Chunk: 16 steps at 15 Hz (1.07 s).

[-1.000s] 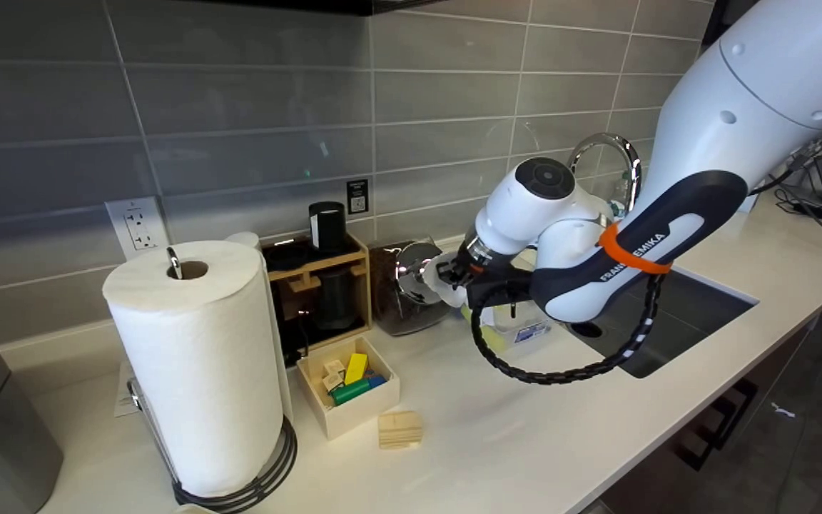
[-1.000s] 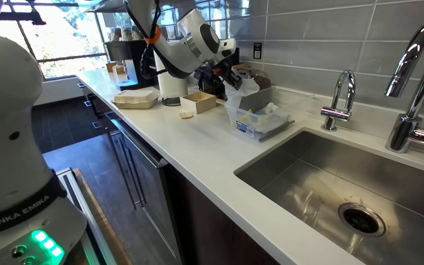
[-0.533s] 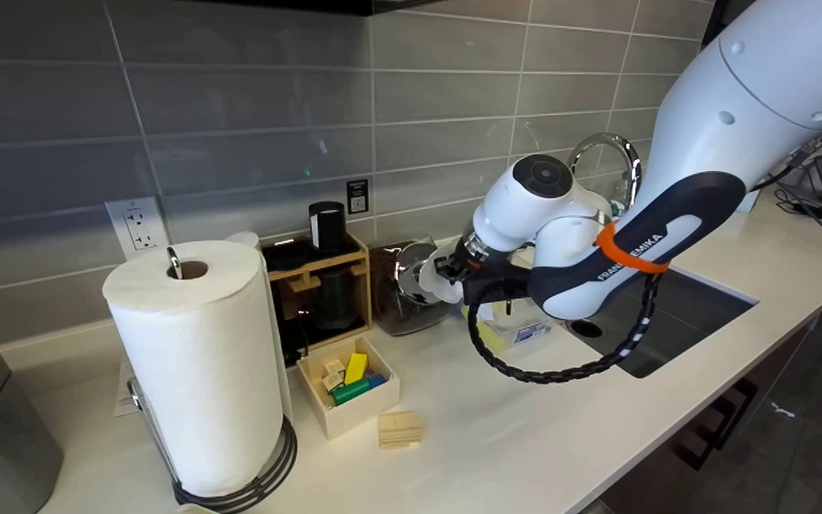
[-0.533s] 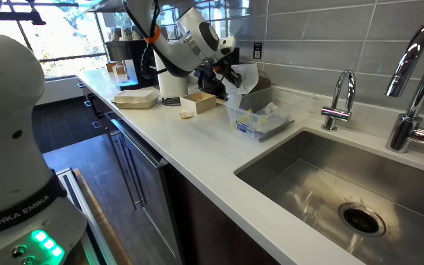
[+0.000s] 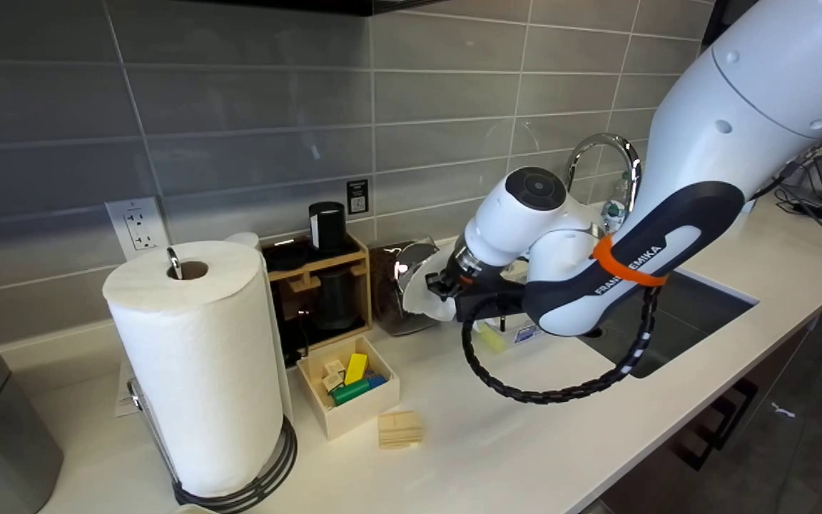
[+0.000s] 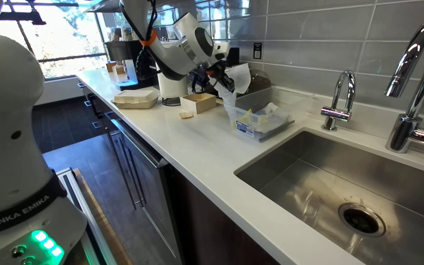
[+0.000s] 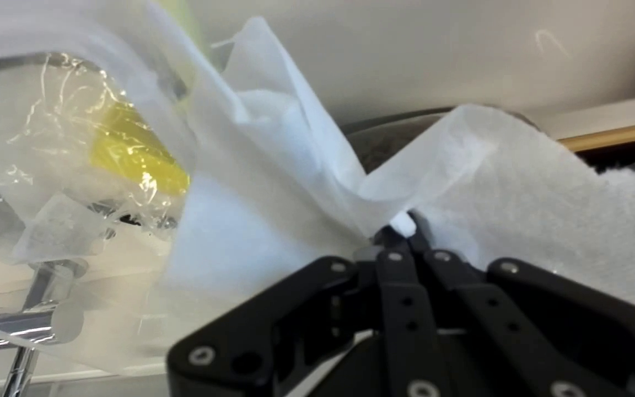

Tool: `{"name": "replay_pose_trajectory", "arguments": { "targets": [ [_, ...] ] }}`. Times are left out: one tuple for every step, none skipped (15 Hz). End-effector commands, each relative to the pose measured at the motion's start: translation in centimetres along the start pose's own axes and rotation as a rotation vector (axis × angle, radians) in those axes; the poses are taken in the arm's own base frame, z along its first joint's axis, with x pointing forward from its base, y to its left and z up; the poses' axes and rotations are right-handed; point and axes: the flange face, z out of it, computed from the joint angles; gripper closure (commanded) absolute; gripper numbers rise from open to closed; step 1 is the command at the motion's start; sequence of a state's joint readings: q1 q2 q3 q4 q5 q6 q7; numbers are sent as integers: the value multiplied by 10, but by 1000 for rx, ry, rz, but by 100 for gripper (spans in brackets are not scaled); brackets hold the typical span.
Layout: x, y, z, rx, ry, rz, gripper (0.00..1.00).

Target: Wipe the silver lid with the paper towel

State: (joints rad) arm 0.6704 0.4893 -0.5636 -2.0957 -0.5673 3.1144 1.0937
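Silver lid is capping the glass jar in an exterior view; rightward, the paper towel is overlapping it, contact unclear; farther right, the gripper is clamping the paper towel between its fingers. Wiping well is probably needing a padded fold ahead of the fingertips and light, curving strokes.

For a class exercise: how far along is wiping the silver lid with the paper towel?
Done: the paper towel is picked up, pinched in the hand. Under way: it's held near the silver lid, partly hiding it in an exterior view; contact can't be told. Left: probably some wiping at least, since part of the lid shows uncovered.
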Motion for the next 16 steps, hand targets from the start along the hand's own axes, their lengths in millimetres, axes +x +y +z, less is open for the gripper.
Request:
{"name": "replay_pose_trajectory", "arguments": {
  "targets": [
    [-9, -8, 1, 36, -25, 7, 100],
    [-10, -11, 1, 47, -25, 4, 100],
    [-9, -14, 1, 59, -17, -4, 100],
    [-9, -17, 1, 70, -10, -11, 100],
    [-8, -20, 0, 84, -3, -17, 100],
    [-7, -22, -1, 97, 3, -19, 100],
    [-5, -24, -3, 117, 15, -21, 100],
    [-5, -25, -4, 129, 20, -23, 100],
    [-5, -27, -6, 145, 19, -19, 100],
    [-7, -28, -8, 156, 14, -21, 100],
    [-12, -30, -10, 155, -10, -31, 100],
    [-19, -32, -12, 158, -40, -41, 100],
    [-27, -34, -17, 162, -72, -51, 100],
    [-36, -35, -21, 159, -107, -71, 100],
    [-43, -35, -26, 153, -143, -88, 100],
    [-51, -34, -33, 138, -181, -108, 100]
  ]
}}
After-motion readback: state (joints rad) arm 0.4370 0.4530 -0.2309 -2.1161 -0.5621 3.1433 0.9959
